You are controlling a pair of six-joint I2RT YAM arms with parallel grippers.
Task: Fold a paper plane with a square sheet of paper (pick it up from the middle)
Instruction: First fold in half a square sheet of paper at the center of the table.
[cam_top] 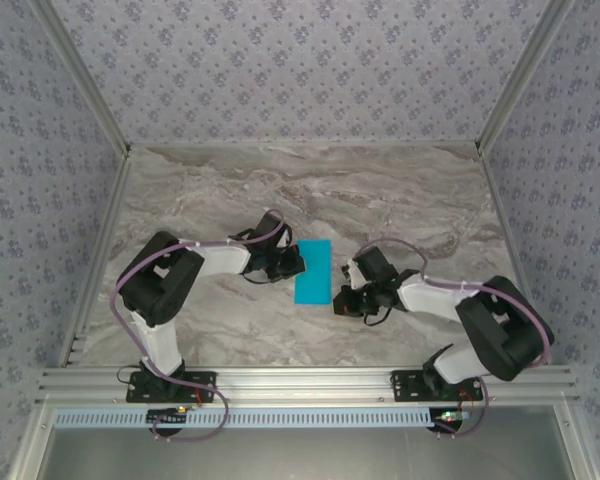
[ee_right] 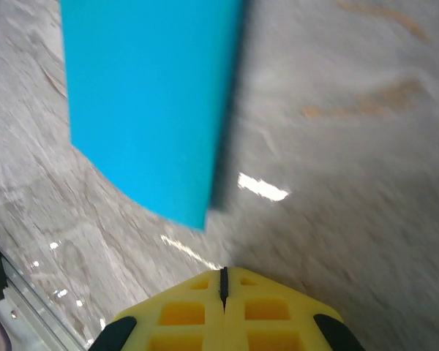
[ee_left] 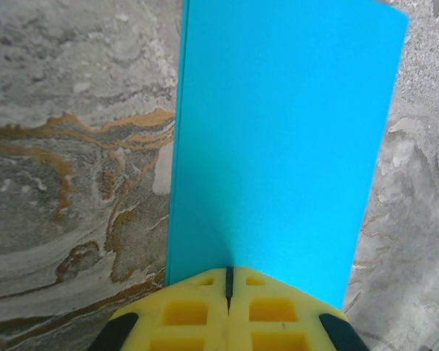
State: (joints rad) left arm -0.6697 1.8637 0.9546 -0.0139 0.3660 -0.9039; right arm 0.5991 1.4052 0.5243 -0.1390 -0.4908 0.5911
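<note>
Since the left tool [ee_left: 227, 276], jaws pressed together, appears to pinch the near edge of the thin cyan-blue paper sheet [ee_left: 278, 131], hold that grip steady. The right tool [ee_right: 222, 278] is closed on nothing; the folded rectangle lies at its 11 o'clock on the grey marbled bench [ee_left: 66, 110]. Press along the crease, edges aligned.

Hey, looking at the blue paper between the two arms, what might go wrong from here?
The left pincer is shut with its tips at the edge of the paper; pressing there may slide or crumple it on the smooth marble table. In the right wrist view a dark shadow lines the paper's edge, so it may be lifted and could shift. The right pincer, also shut, looks blurred; a fast move might knock the paper askew.
</note>
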